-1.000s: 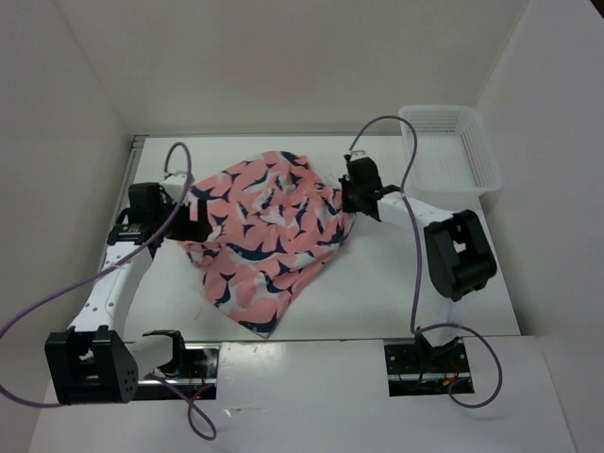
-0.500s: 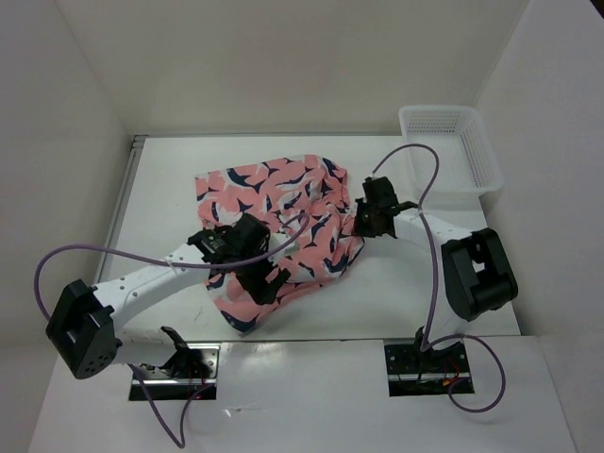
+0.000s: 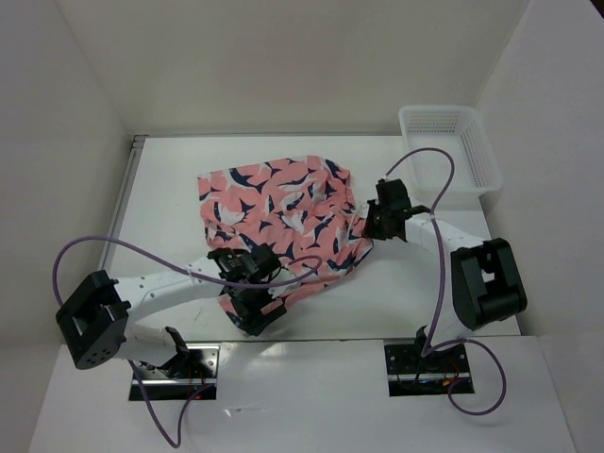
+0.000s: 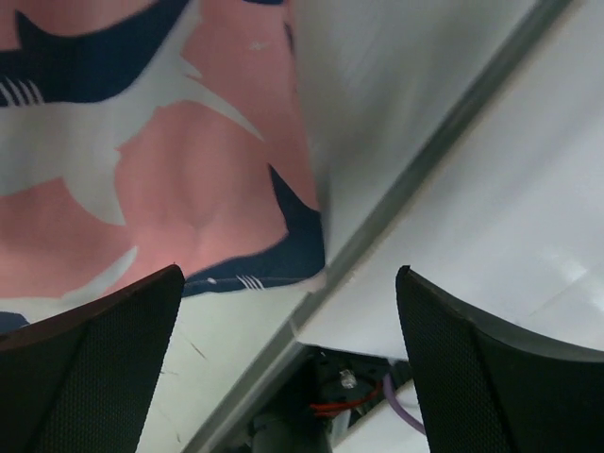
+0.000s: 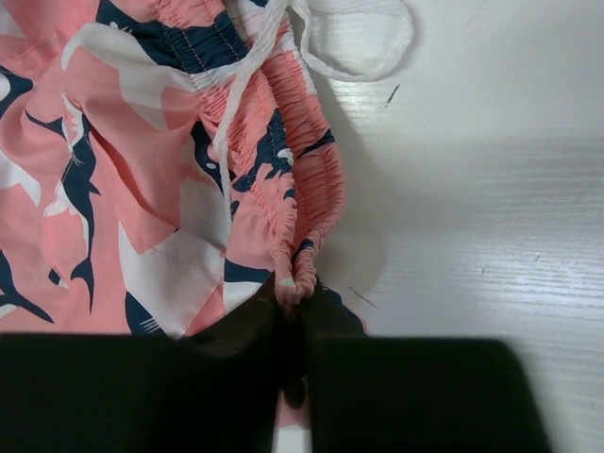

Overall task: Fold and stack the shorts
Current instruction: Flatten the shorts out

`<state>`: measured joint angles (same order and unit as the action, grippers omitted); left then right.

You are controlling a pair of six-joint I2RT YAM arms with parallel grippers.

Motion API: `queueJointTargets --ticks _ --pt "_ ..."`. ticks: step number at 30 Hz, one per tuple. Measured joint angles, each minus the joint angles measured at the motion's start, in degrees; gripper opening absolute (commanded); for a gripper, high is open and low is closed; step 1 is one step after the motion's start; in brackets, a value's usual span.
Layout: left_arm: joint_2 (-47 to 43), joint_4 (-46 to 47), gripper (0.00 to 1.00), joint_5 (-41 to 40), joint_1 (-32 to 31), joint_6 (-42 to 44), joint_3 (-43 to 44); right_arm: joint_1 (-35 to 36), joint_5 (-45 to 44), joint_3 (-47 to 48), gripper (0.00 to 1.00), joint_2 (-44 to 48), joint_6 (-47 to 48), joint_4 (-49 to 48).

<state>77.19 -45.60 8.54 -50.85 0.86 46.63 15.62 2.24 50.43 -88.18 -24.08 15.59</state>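
The salmon-pink shorts (image 3: 283, 212) with navy-and-white shapes lie spread on the white table. My right gripper (image 3: 370, 225) is shut on the gathered elastic waistband (image 5: 300, 283) at the shorts' right edge, with the white drawstring (image 5: 363, 47) lying beyond it. My left gripper (image 3: 253, 316) is open and empty over the shorts' near corner; in the left wrist view the hem corner (image 4: 283, 236) lies just beyond my spread fingertips (image 4: 472, 368), near the table's front edge.
A white mesh basket (image 3: 451, 146) stands at the back right of the table. The table's front edge and a metal rail (image 4: 396, 208) run just beside the left gripper. White walls close in the left, back and right.
The left arm swung from the far left across to the shorts' near corner and stands open there. The shorts were pulled flatter. The right gripper moved right and nearer, still holding the waistband.
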Motion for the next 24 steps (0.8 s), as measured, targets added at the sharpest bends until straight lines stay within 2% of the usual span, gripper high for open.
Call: queueJointTargets --ticks 2,3,4,6,8,11,12,16,19,20,21,22,24 --pt "0.0 2.4 0.95 -2.2 -0.4 0.0 -1.8 0.0 0.2 -0.3 0.49 0.1 0.4 0.0" --pt "0.1 3.2 0.91 -3.2 -0.5 0.0 -3.0 0.0 0.2 -0.5 0.67 0.2 1.1 0.1" --pt "0.2 3.6 0.81 -3.9 -0.6 -0.1 -4.1 0.0 0.3 -0.6 0.72 0.5 1.4 0.1" --pt "0.6 4.1 0.71 -4.7 -0.8 -0.3 -5.9 0.0 0.3 -0.9 0.79 1.6 3.7 0.3" --pt "0.9 5.1 0.59 -4.9 -1.1 -0.3 -7.4 0.0 0.0 -1.0 0.8 3.2 6.0 0.7" --pt "0.9 6.1 0.47 -5.9 -1.2 0.0 -8.1 0.0 -0.5 -1.0 0.8 5.0 8.6 0.8" --pt "0.9 6.3 0.36 -6.4 -1.2 0.0 -8.2 0.0 -0.5 -1.0 0.8 5.3 9.1 0.7" --pt "0.9 7.2 0.12 -7.3 -1.2 0.0 -8.4 0.0 -0.5 -1.0 0.77 4.7 10.1 0.7" --pt "0.8 7.6 0.01 -7.1 -1.2 0.2 -8.4 0.0 -0.9 -1.0 0.76 2.8 9.9 0.7" --pt "0.7 7.7 0.0 -7.1 -1.2 0.2 -8.5 0.0 -0.9 -1.0 0.73 1.9 9.7 0.7" --pt "0.7 7.8 0.0 -7.3 -1.2 0.1 -8.5 0.0 -0.9 -1.0 0.7 1.0 9.4 0.7" --pt "0.6 8.0 0.0 -7.5 -1.2 0.1 -8.5 0.0 -0.7 -1.0 0.55 0.0 8.7 0.7" --pt "0.6 8.4 0.0 -8.0 -1.2 0.0 -8.5 0.0 -0.4 -1.0 0.36 -1.7 7.7 0.7"
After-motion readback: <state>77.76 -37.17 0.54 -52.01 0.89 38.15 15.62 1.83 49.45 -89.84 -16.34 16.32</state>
